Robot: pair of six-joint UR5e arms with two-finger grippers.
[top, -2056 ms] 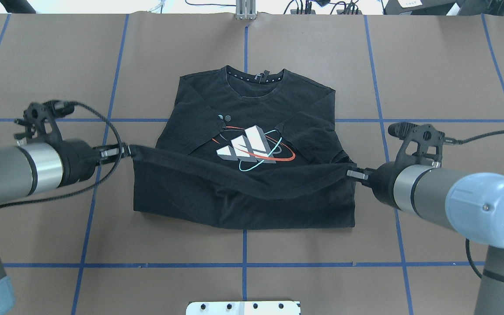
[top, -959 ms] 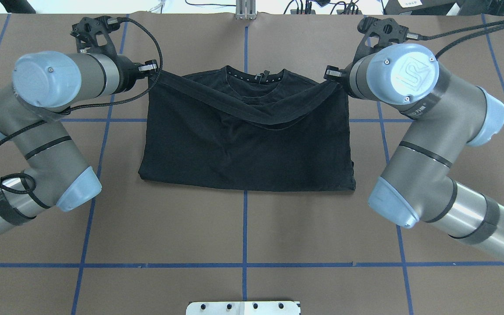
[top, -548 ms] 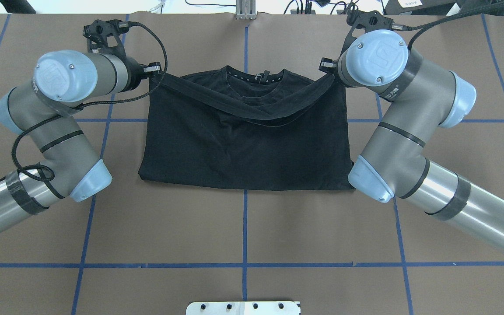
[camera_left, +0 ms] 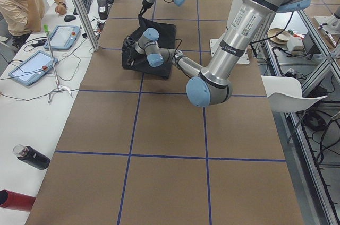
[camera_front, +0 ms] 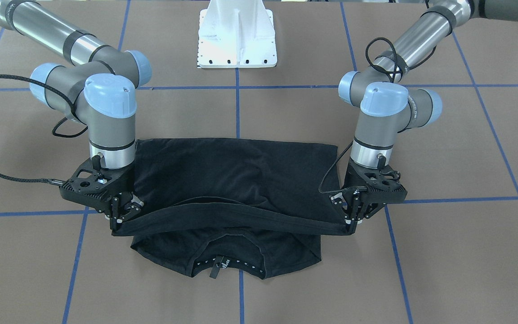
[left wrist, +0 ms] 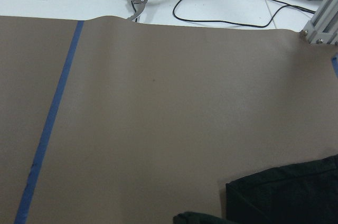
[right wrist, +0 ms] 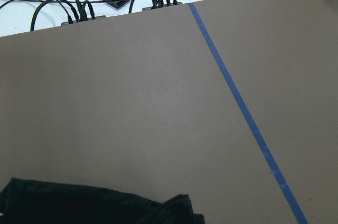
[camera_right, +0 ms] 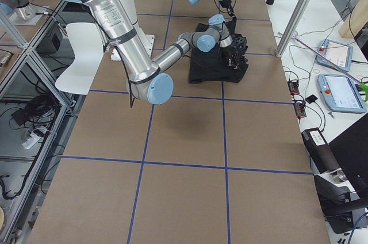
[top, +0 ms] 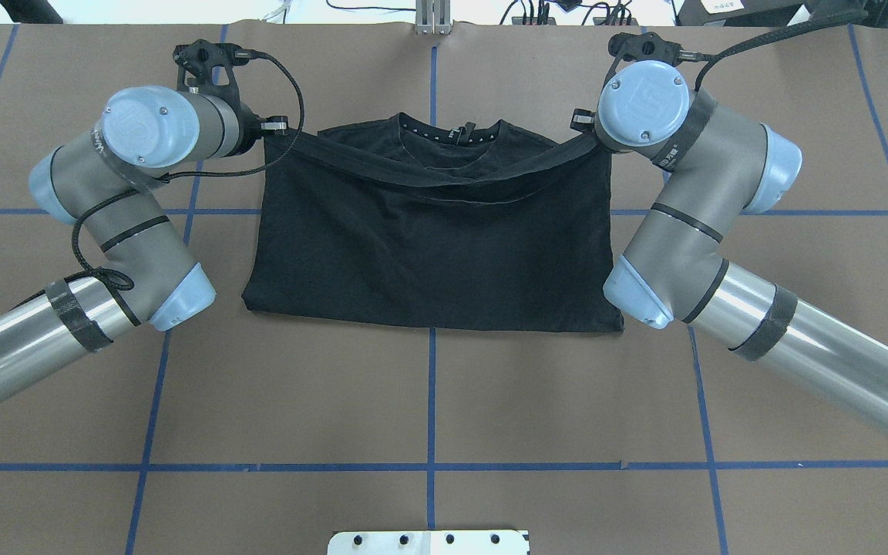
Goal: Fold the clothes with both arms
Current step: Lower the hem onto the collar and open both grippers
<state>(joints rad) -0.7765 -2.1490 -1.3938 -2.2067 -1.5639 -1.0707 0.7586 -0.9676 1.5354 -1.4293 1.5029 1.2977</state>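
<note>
Both corners of the black T-shirt's (camera_front: 241,175) held-up edge are pinched tight, one by the left tool (camera_front: 352,219) and one by the right tool (camera_front: 117,220). That edge hangs just above the collar (camera_front: 223,263). The rest lies folded on the brown tabletop (camera_front: 286,288)
</note>
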